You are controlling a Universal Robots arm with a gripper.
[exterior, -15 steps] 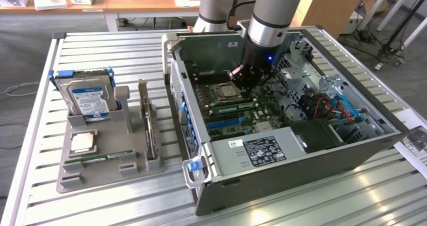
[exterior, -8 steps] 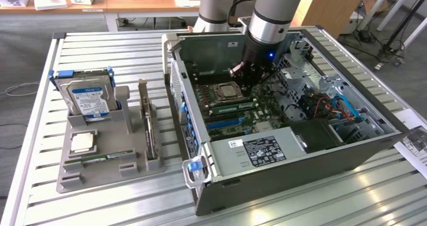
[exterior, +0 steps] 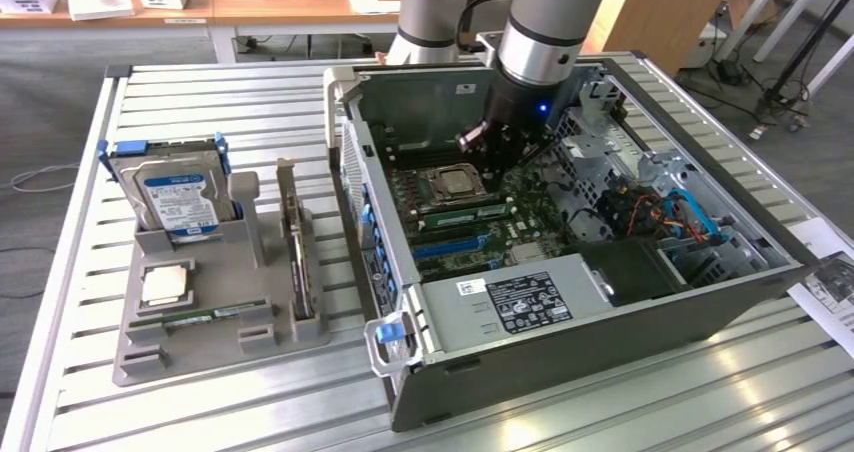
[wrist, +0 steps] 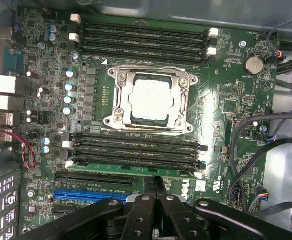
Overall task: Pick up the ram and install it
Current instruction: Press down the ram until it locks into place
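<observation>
Wrist view puts your black claw (wrist: 157, 200) closed, its fingertips pressed together just over the long thin green RAM stick (wrist: 136, 168), which lies seated in the lowest slot below the square silver processor (wrist: 150, 99); that pose suggests you are pushing the stick home rather than carrying it. Exterior view, frame centre, shows the arm reaching down into the open grey computer case (exterior: 601, 322) on the slatted tabletop (exterior: 200, 402). Contact itself is hidden behind the fingers.
</observation>
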